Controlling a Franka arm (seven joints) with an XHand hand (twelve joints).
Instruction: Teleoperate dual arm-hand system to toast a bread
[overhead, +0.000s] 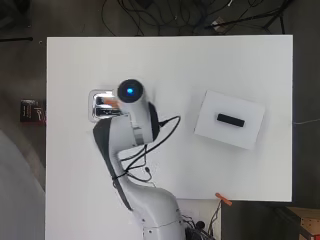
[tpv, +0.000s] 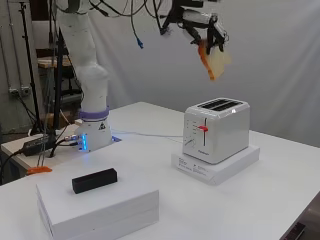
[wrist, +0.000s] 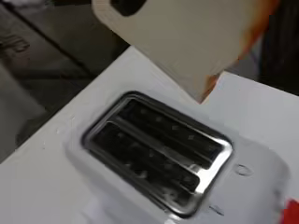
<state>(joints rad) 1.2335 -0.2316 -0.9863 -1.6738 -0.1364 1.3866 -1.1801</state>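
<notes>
No readable text or labels

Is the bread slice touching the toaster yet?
Apart. The side view shows the bread slice, held in the hand, hanging clear above the toaster.

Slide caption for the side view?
Hand holds bread slice above white toaster's empty slots.

Slice of bread (tpv: 214, 61): pale crumb with an orange-brown crust, held tilted in the air above the toaster, clear of it. Toaster (tpv: 216, 129): white, two-slot, upright on a flat white box (tpv: 216, 167) on the table (tpv: 280, 200). Both slots (wrist: 156, 156) empty, edged in bright metal. Red lever (tpv: 202, 128) on the toaster's narrow end.
</notes>
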